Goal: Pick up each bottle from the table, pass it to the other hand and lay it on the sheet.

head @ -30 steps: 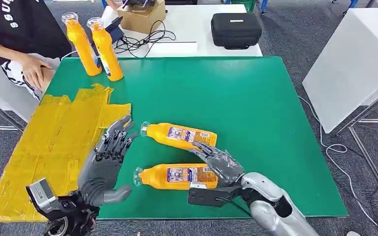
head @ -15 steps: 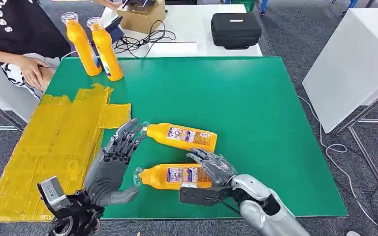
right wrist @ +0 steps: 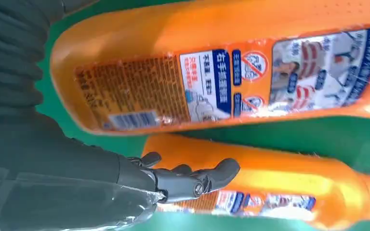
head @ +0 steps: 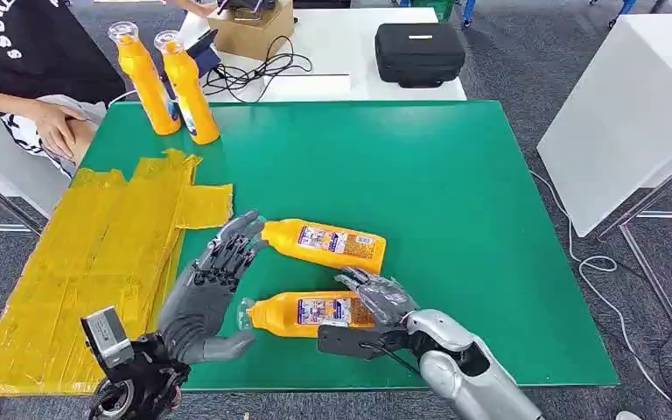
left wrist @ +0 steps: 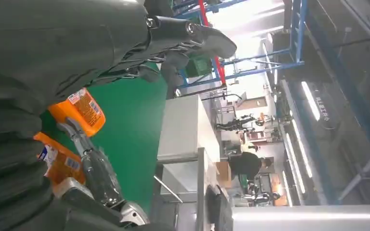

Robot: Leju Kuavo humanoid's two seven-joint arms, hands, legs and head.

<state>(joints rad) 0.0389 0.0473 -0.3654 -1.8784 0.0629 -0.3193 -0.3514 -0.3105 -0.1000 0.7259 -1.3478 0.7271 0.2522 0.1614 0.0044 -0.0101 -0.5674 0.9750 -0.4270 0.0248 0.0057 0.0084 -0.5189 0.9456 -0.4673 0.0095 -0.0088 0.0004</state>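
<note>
Two orange bottles lie on the green table (head: 455, 175). Over the base end of the near bottle (head: 293, 314) lies my right hand (head: 376, 300), its fingers draped on top and not closed around it. The right wrist view has this bottle (right wrist: 212, 72) close up, with my fingertips (right wrist: 197, 180) stretched between it and the far bottle (right wrist: 279, 185). My left hand (head: 213, 284) hovers open with fingers spread, fingertips close to the cap of the far bottle (head: 328, 244). The yellow sheet (head: 87, 254) lies at the left. Two more orange bottles (head: 144, 80) (head: 189, 87) stand upright at the far left.
A person sits at the table's far left corner, one hand (head: 52, 127) on their lap. Behind the green table, a white table carries a black case (head: 418, 52), a cardboard box (head: 249, 26) and cables. A white panel (head: 630, 105) stands to the right.
My left hand has moved forward and right, toward the far bottle's cap. My right hand has settled lower over the near bottle's base end. Neither bottle has moved.
</note>
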